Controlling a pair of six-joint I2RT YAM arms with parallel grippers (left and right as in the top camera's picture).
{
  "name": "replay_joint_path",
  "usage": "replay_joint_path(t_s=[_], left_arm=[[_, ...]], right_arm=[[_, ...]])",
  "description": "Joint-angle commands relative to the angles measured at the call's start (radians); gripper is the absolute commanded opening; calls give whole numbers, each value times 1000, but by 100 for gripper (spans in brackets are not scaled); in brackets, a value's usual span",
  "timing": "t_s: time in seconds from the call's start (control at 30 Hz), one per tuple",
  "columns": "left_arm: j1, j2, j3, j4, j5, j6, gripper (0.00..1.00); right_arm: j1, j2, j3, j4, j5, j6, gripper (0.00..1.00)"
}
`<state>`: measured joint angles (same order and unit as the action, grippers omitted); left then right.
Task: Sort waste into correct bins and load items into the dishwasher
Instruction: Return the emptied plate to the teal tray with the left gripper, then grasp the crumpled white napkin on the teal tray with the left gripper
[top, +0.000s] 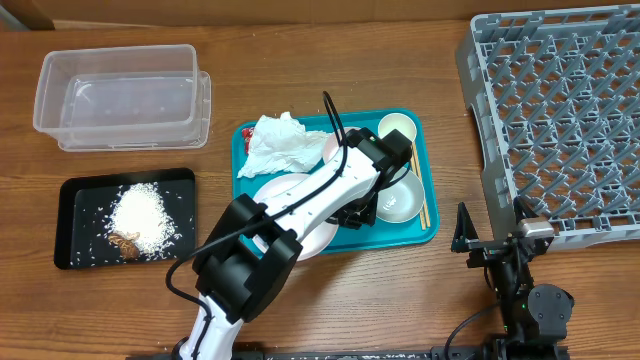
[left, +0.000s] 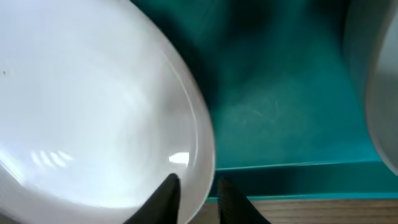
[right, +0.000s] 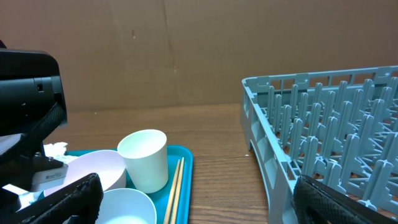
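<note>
Left gripper (left: 196, 182): over the teal tray (top: 245, 140); jaws a little apart, astride the rim of the white plate (left: 93, 93) – a sliver of tray shows between the rim and one finger
Right gripper (right: 196, 183): jaws spread wide, holding nothing; well above the table, beside the dish rack (top: 560, 110)
Plate: on the teal tray, with napkins (top: 280, 140), cup (top: 397, 127), bowl (top: 395, 200) and chopsticks (top: 422, 205)
Bins: clear tub (top: 120, 95) at the far left; black tray (top: 80, 200) near it – rice (top: 140, 215) and brown scraps (top: 125, 240) inside
</note>
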<state>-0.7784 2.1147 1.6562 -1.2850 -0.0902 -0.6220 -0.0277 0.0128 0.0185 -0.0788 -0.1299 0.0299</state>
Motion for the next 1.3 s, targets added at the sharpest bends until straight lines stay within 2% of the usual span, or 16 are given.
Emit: replay_joint_path(t_s=[0.0,0.07,0.33,0.4,0.47,0.5,0.63,0.73,0.93,1.03,1.23,1.27], left_arm=[[1,11,-2,4,-35,-13,37],[1,11,-2,3,-52,-13,41],[63,10,94,-85,-32,-3,40],[95,10,137,-129,16,0,32],[126,10,159,-153,90,35,11],[138,10,161,-156,137,59,4],[159,10,146,-166,317,150,4],[135,10,136,-196,370,159,4],[35,10,95,-168,363,157,4],[10,10,78,-142,299,126,4],[89,10,124,-137,251,118,4],[114,10,146,-147,248,122,7]], right_arm=[[-5,-10,-11,6,6,0,100],[-5,-10,-11,6,6,-1,100],[-5,-10,-11,6,6,-1,100],[-5,-10,-11,6,6,-1,100],[-5,-10,-11,6,6,0,100],[-5,-10,-11,6,6,-1,100],[-5,-10,-11,6,6,0,100],[-5,-10,-11,6,6,-1,100],[-5,-10,-11,6,6,-1,100],[-5,-10,-11,6,6,-1,100],[-5,-10,-11,6,6,-1,100],[-5,-10,-11,6,6,-1,100]])
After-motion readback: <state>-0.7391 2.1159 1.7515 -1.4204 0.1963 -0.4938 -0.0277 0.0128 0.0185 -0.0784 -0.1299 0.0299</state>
